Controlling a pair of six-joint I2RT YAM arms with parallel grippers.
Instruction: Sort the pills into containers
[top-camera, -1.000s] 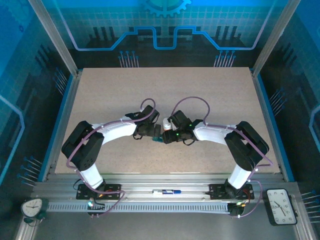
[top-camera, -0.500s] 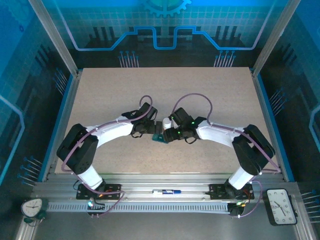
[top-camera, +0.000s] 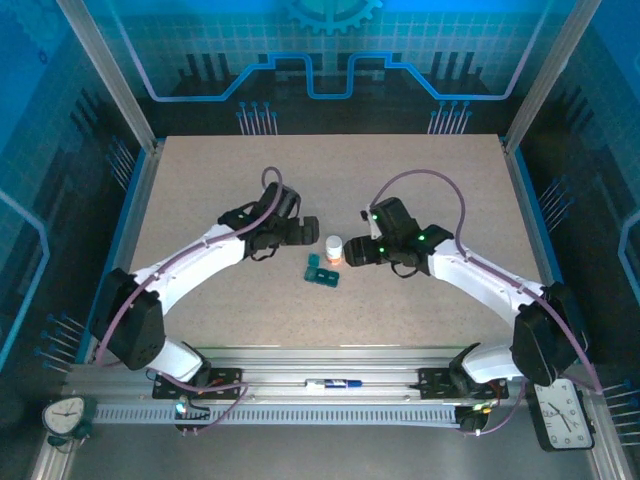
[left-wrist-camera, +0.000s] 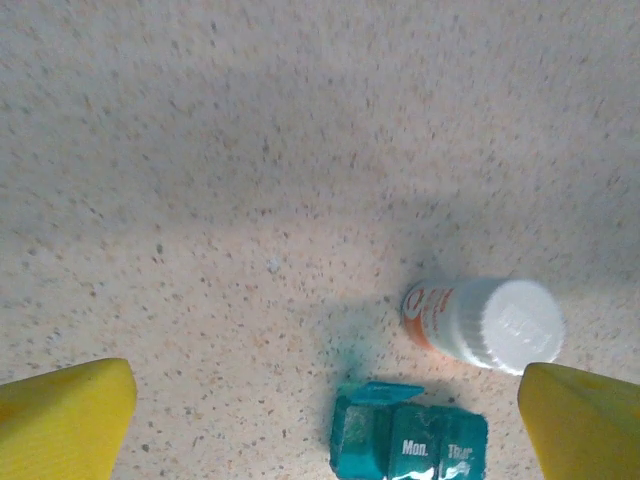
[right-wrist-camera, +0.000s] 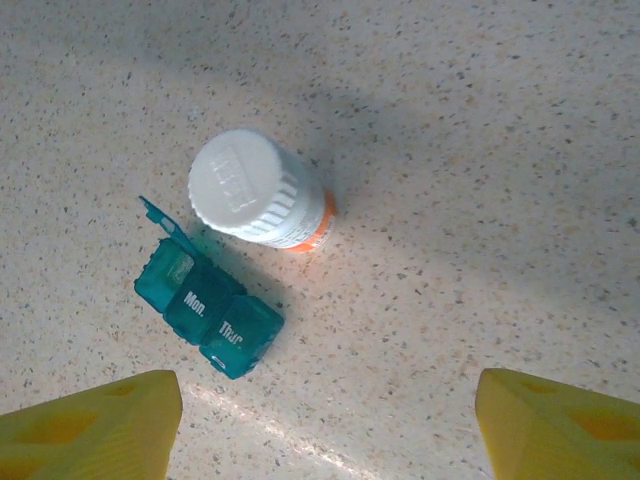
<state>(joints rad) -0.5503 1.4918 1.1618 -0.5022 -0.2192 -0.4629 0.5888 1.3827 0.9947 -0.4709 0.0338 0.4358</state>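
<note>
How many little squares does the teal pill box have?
3, in one row on the pill box: an end one with its lid flipped open, the middle marked Mon., the other end marked Thur.

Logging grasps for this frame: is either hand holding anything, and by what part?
Nothing is held. The left hand and right hand are both open, clear of the pill box and the white-capped bottle.

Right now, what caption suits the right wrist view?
White-capped orange pill bottle standing beside a small dark teal plastic pill box, one end lid flipped open, on the speckled table.
</note>
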